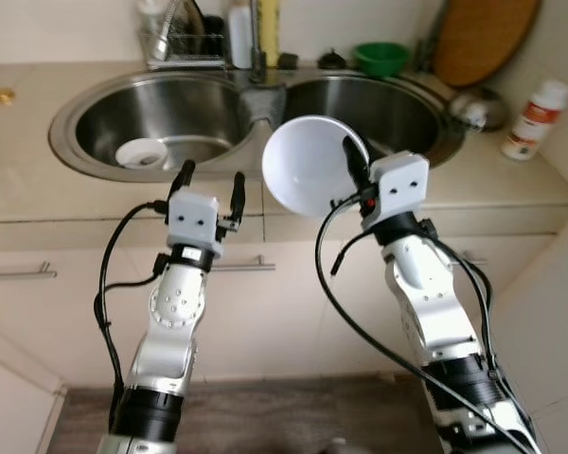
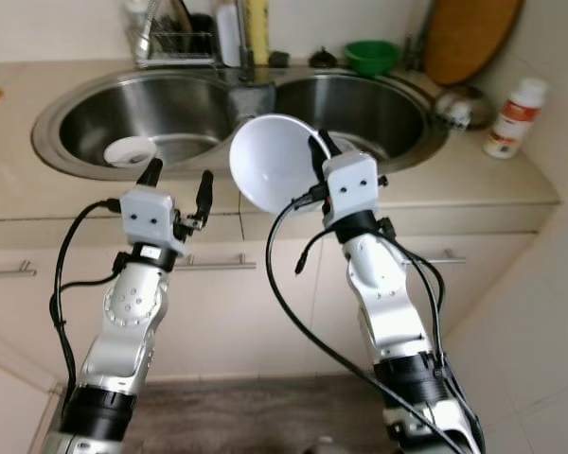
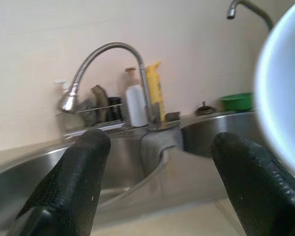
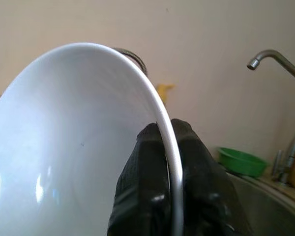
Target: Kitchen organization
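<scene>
White bowl (image 1: 308,163) is pinched at its rim by the right gripper (image 4: 168,147), unplaced; left gripper (image 1: 209,182) gapes empty; a small dish (image 1: 141,152), perhaps, waits in the sink (image 1: 85,104).

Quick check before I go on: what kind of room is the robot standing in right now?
A home kitchen, at the sink counter. There is a steel double sink with a tap, a dish rack behind it, and the right gripper holds a white bowl.

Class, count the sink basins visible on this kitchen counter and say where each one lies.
2: the left basin, holding a small white dish, and the right basin, partly behind the white bowl gripped by the right gripper.
</scene>
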`<state>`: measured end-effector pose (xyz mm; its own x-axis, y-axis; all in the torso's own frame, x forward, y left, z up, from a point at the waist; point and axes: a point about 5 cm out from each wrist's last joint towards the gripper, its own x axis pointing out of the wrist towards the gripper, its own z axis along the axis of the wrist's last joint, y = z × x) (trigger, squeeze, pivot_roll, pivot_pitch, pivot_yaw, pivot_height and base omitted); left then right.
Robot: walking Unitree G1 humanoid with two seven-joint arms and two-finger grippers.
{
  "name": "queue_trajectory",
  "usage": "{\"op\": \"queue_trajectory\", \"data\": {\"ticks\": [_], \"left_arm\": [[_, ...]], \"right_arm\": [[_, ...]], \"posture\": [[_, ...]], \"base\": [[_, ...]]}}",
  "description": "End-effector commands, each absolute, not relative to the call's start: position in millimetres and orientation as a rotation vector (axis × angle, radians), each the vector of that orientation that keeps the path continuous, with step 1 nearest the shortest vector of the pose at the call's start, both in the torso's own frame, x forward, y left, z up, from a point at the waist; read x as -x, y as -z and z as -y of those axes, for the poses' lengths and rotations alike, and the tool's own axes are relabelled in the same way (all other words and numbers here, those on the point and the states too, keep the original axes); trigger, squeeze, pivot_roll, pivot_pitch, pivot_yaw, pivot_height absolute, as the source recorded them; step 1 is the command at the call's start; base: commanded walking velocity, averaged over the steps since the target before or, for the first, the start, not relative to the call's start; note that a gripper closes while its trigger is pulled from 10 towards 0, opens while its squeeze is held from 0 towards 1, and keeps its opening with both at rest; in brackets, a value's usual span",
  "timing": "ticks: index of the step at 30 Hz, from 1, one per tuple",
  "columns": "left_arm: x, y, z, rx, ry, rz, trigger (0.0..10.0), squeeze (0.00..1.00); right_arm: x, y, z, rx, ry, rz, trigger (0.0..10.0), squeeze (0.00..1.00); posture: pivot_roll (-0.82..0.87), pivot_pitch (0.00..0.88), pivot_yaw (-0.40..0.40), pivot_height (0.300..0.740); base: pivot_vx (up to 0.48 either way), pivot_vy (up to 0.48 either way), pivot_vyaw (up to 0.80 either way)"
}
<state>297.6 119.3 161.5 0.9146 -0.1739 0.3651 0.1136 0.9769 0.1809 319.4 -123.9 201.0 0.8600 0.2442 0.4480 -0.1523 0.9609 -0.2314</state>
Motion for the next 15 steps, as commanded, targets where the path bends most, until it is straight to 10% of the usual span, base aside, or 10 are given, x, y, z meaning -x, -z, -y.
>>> {"op": "queue_trajectory", "data": {"ticks": [1, 15], "left_arm": [[-298.5, -167.7, -123.0, -0.176, 0.14, 0.414, 10.0, 0.0], [-298.4, -168.0, -121.6, -0.179, 0.144, 0.422, 10.0, 0.0]], "right_arm": [[-318.0, -213.1, 121.0, 0.186, -0.202, 0.558, 0.0, 0.0], [-322.2, -218.8, 133.2, 0.173, -0.094, 0.577, 0.0, 0.0]], "posture": [[-0.11, 0.0, -0.04, 0.74], [-0.12, 0.0, -0.041, 0.74]], "base": [[0.39, 0.0, 0.59], [0.284, 0.0, 0.0]]}}
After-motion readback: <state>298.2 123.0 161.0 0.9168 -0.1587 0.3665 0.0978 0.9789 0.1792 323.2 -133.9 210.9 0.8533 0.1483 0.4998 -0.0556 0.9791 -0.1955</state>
